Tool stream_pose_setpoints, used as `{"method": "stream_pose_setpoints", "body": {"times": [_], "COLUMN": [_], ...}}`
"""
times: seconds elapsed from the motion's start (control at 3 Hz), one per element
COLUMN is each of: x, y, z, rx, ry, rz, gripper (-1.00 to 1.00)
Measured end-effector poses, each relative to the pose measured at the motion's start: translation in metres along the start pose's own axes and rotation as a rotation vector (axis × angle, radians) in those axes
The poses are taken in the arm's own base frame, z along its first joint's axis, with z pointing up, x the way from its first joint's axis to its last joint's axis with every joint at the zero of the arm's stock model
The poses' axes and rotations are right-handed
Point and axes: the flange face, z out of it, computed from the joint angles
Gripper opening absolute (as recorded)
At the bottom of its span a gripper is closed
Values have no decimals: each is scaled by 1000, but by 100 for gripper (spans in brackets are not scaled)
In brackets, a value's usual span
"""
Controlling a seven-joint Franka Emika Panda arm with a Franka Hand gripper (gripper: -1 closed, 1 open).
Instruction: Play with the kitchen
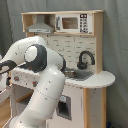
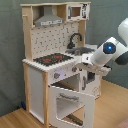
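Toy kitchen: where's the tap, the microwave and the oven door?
tap (image 1: pixel 85 57): first exterior view, on its curved black spout.
microwave (image 1: pixel 73 23): first exterior view, on its window.
oven door (image 2: pixel 72 106): second exterior view, on its open white frame.

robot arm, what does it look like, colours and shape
The arm is glossy white with thick, rounded segments and dark grey to black bands and caps at the joints. In the second exterior view one joint cap carries a small glowing blue light. No loose cables show.

Bulky white arm (image 1: pixel 42 85) of rounded segments, dark grey joint caps, one blue-lit ring.
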Motion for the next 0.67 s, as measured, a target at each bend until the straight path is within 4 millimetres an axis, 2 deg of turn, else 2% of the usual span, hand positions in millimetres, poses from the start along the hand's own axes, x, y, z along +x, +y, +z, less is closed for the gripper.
{"method": "stream_pose_setpoints", "body": {"times": [0.33,0.67], "x": [1,5], "y": [-2,5], "z": [-4,-11], "rx": [-33,-141], "ry": [-12,-12], "rz": [-100,-164], "gripper": [100,100]}}
